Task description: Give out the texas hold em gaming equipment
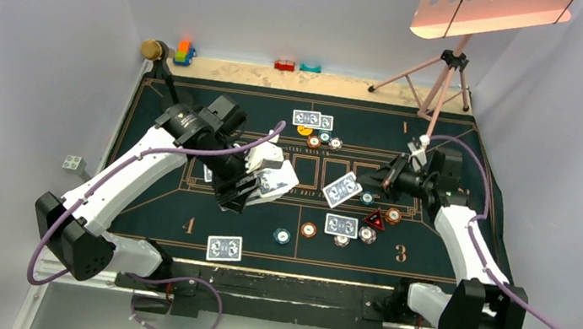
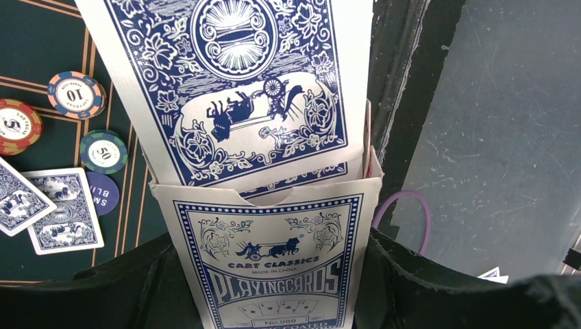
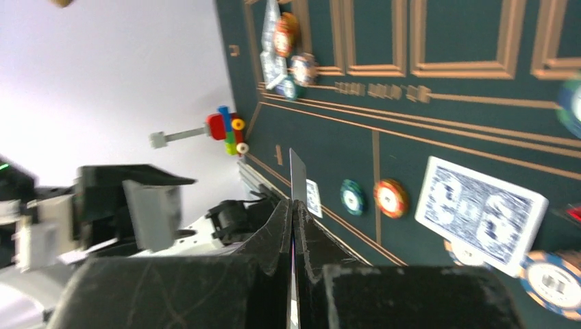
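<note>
Blue-backed card (image 3: pixel 297 175) pinched edge-on in clenched right pincer (image 3: pixel 293 226), held above mat (image 1: pixel 178 226). Likely thin, light, bendy, slick: grip flat faces near one end. Opposite, left pincer (image 1: pixel 256 184) grasps card box (image 2: pixel 274 267), flap open. Cardboard probably crushes, so squeeze gently.

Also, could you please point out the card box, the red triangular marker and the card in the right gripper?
card box (image 2: pixel 274 271), left wrist view, printed front panel.
red triangular marker (image 1: pixel 374 219), top view, its centre.
held card (image 3: pixel 297 175), right wrist view, its thin edge.
</note>
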`<state>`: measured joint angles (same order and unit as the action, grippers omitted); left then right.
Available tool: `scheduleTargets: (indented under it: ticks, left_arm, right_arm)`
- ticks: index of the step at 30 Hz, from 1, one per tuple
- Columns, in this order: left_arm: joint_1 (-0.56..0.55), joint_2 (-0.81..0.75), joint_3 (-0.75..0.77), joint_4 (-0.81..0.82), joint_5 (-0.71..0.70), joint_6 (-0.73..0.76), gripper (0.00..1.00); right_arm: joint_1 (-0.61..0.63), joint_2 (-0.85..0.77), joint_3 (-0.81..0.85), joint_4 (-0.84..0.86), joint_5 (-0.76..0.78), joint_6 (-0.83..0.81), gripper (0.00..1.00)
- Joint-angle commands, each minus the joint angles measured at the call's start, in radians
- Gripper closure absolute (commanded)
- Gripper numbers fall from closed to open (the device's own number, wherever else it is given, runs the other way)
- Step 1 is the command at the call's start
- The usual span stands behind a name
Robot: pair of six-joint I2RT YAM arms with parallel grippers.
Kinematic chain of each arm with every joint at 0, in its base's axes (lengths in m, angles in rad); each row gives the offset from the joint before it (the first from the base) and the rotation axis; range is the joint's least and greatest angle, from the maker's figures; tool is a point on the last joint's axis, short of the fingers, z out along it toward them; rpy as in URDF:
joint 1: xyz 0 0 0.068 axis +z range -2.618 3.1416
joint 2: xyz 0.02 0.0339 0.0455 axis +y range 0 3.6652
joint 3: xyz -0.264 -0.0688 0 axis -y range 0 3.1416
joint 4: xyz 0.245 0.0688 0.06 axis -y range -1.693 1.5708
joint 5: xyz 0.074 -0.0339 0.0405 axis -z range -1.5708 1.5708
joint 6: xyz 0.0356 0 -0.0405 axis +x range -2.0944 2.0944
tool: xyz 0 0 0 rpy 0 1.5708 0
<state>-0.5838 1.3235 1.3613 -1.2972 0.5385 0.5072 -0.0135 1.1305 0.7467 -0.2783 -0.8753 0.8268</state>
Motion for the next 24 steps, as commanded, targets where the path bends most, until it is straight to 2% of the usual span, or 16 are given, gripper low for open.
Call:
scheduleTargets:
  ticks: [1, 13, 20, 23, 24]
  left_arm:
    - [-0.001, -0.028, 0.014, 0.007, 0.033, -0.002, 1.00]
    - [-0.001, -0.023, 0.027, 0.007, 0.032, -0.007, 1.00]
    - [-0.001, -0.016, 0.039, 0.008, 0.032, -0.010, 1.00]
    - [-0.001, -0.016, 0.040, 0.008, 0.032, -0.012, 1.00]
    - [-0.001, -0.016, 0.040, 0.007, 0.031, -0.013, 1.00]
  right_arm:
    - [-0.029, -0.009, -0.133, -0.010, 0.050, -0.096, 1.00]
    - [-0.029, 0.029, -0.151, -0.051, 0.266, -0.217, 1.00]
    - [-0.010, 0.094, -0.169, -0.048, 0.294, -0.254, 0.99]
    - [0.005, 0.096, -0.154, -0.083, 0.324, -0.262, 0.71]
    - [0.006, 0.081, -0.145, -0.103, 0.339, -0.263, 0.65]
